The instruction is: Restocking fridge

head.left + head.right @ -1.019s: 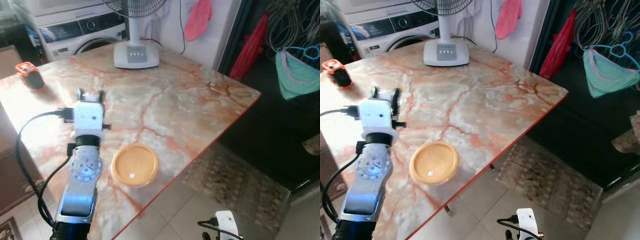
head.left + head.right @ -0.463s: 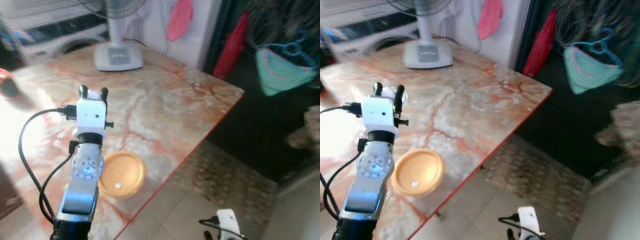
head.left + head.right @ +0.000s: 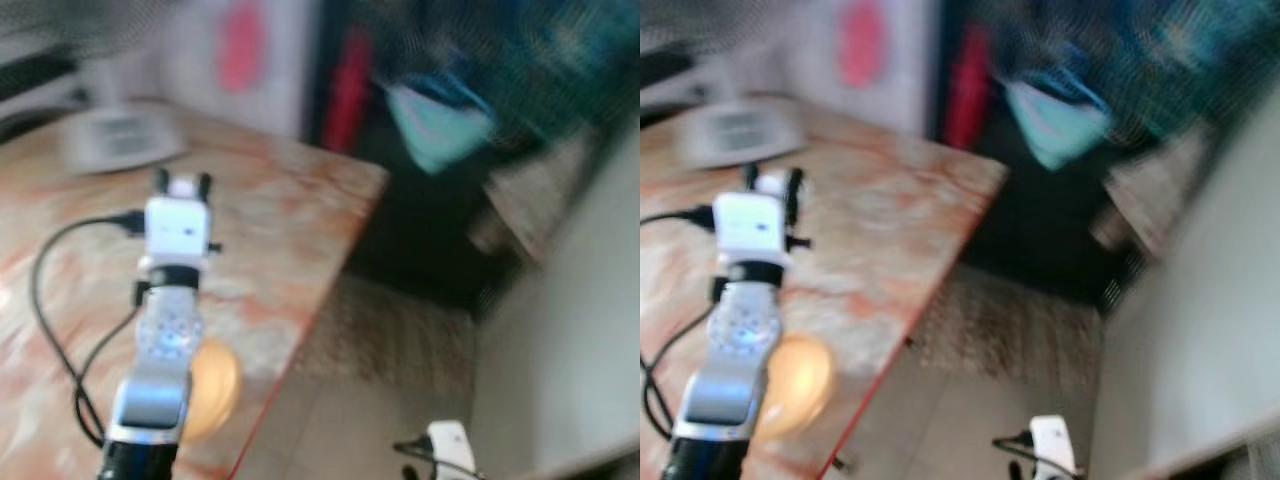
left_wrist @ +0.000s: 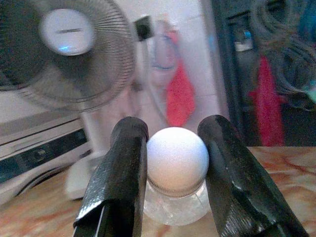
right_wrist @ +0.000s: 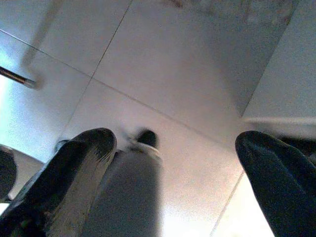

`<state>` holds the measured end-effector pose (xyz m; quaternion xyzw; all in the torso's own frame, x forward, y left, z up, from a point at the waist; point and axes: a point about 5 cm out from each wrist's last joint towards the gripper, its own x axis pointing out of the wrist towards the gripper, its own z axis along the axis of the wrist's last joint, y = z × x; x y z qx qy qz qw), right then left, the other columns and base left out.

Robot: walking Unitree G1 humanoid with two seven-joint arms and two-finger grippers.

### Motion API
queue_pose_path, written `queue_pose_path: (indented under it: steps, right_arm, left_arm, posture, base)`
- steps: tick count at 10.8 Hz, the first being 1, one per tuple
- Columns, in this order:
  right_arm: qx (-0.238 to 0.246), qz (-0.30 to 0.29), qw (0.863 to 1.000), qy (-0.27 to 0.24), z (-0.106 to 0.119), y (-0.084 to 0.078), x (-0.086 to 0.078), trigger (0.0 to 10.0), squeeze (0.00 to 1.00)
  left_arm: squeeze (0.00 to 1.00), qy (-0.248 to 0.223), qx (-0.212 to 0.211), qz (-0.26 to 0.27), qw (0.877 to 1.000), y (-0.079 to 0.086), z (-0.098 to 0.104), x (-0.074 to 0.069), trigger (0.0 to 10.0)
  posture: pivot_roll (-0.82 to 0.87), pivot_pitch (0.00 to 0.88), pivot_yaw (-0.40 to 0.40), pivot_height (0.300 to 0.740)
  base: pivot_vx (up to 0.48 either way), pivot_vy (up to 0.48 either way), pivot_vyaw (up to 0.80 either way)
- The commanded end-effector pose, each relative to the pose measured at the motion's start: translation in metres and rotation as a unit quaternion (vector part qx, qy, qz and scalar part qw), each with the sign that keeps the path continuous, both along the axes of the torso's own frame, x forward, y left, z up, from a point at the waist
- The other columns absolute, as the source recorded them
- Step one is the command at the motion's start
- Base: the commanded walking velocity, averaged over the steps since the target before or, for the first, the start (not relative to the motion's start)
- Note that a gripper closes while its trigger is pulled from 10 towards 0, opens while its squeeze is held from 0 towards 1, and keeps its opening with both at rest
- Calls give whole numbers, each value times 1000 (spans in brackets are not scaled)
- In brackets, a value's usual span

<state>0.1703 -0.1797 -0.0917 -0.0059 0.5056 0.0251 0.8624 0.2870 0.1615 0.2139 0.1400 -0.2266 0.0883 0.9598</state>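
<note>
Left claw (image 4: 173, 163) clamped on a clear bottle with a white round cap (image 4: 177, 160), raised over the marble table (image 3: 290, 215). Orange lid (image 3: 212, 390) at 6 o'clock of it. Right claw (image 5: 173, 177) spread wide, empty, over floor tiles (image 5: 163, 64). Eye views blurred.
</note>
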Motion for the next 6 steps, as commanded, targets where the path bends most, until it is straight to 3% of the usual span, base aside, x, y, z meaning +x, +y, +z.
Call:
queue_pose_path:
  steps: [1, 4, 6]
  right_arm:
    - [-10, 1, 1000, -1, 1, -7, 1, 10000, 0]
    - [-9, 1, 1000, -1, 1, -7, 1, 10000, 0]
    - [-4, 4, 1000, -5, 2, -7, 2, 10000, 0]
  left_arm:
    - [0, -25, 0, -24, 999, -11, 10, -2, 10000]
    - [0, -27, -2, -28, 999, -14, 10, -3, 10000]
    - [0, -29, -5, -32, 999, -15, 11, -3, 10000]
  posture:
    - [86, 0, -20, 740]
    - [86, 0, -20, 740]
    - [85, 0, -21, 740]
  base:
    - [0, 0, -731]
    - [0, 0, -729]
    - [0, 0, 0]
